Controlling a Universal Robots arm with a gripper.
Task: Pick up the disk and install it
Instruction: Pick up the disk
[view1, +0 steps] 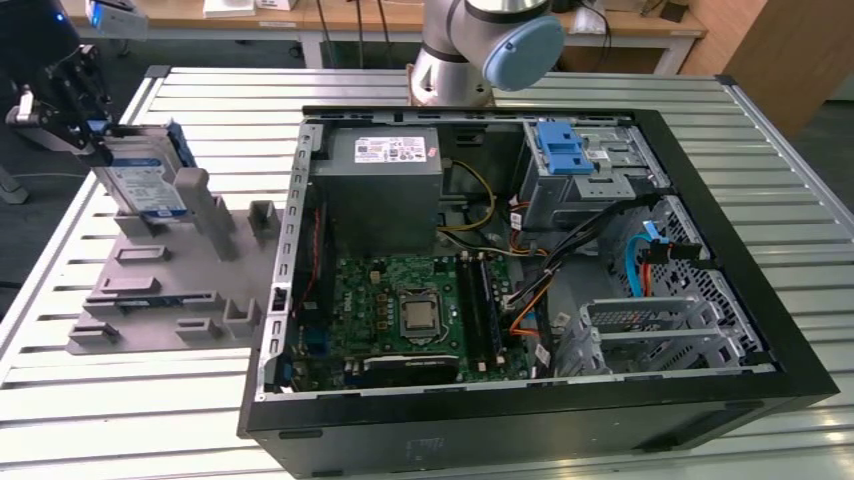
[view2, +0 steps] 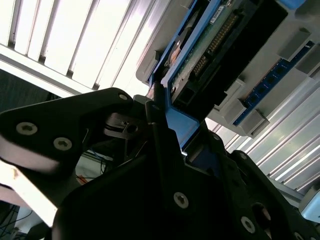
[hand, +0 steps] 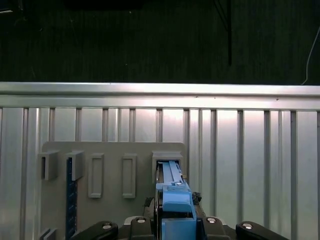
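So far little of the task seems done, judging from how things lie. On the slatted metal table (view1: 120, 400), the open computer case (view1: 534, 440) fills the middle and right of the exterior view. Its drive cage (view1: 601, 180), in the upper right part of the case and carrying a blue latch (view1: 561, 150), has no disk in it that I can see. The installing is therefore not done.

At the left of the frame lies the grey holder block (view1: 147, 290) with its upright posts. The disk (view1: 140, 175) stands on its edge in a slot at the block's far end, in the upper left of the frame, and is not yet lifted out. Its labelled flat side faces the bottom of the frame, toward the block's other slots. Its long axis seems to run up and down, leaning a little, with the lower end inside the slot. In the first wrist view the disk (hand: 172, 190) appears edge-on, as a thin blue strip.

The gripper (view1: 94, 135) is at the top of the disk. In both wrist views its black jaws stand narrow, one on each side of the blue frame, and seem to be pressed on it. I judge that the gripper (hand: 175, 220) holds the disk (view2: 215, 55) and that the lift is only beginning.
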